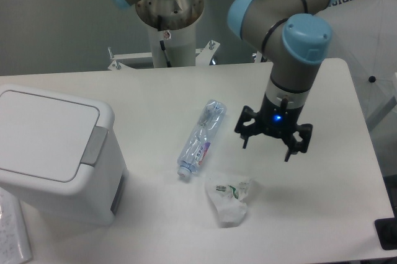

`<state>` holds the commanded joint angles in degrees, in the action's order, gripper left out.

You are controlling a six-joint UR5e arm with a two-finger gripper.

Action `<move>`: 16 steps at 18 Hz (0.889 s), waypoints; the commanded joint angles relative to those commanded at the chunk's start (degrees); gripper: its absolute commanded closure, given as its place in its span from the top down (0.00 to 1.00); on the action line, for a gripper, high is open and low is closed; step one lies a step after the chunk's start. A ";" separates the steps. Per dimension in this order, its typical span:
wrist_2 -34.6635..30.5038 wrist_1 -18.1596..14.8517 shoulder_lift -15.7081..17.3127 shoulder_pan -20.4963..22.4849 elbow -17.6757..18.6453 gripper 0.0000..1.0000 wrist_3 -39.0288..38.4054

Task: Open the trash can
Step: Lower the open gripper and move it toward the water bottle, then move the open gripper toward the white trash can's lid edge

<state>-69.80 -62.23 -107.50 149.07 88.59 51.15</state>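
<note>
From the one camera that looks down at me, I see my claw (273,143) hanging over the white surface (155,96). It is near the middle, a bit to the right side of the picture. My two black fingers (244,135) are spread wide apart and point down. I hold nothing. A small blue light glows on my wrist just above the claw.

The trash can (53,152) sits at the far left of the picture, well apart from my claw. It is a big white box with round corners. Its flat lid (43,132) is shut and lies flat on top. A grey push-tab (94,146) sits at the edge of the lid, on the side that faces the middle of the surface.

Between the trash can and my claw lies a clear plastic bottle (201,138). It is on its side, with its cap end pointing toward the camera. Just beside the cap end lies a crumpled white wrapper (228,199) with some green print on it. The wrapper is below my claw in the picture, and I do not touch it.

A clear plastic package (12,239) peeks out at the bottom left corner, just beside the trash can.
</note>
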 joint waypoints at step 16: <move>25.86 5.36 2.82 -6.23 0.18 1.00 -21.17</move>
<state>-43.95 -56.87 -104.68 142.83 88.77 29.98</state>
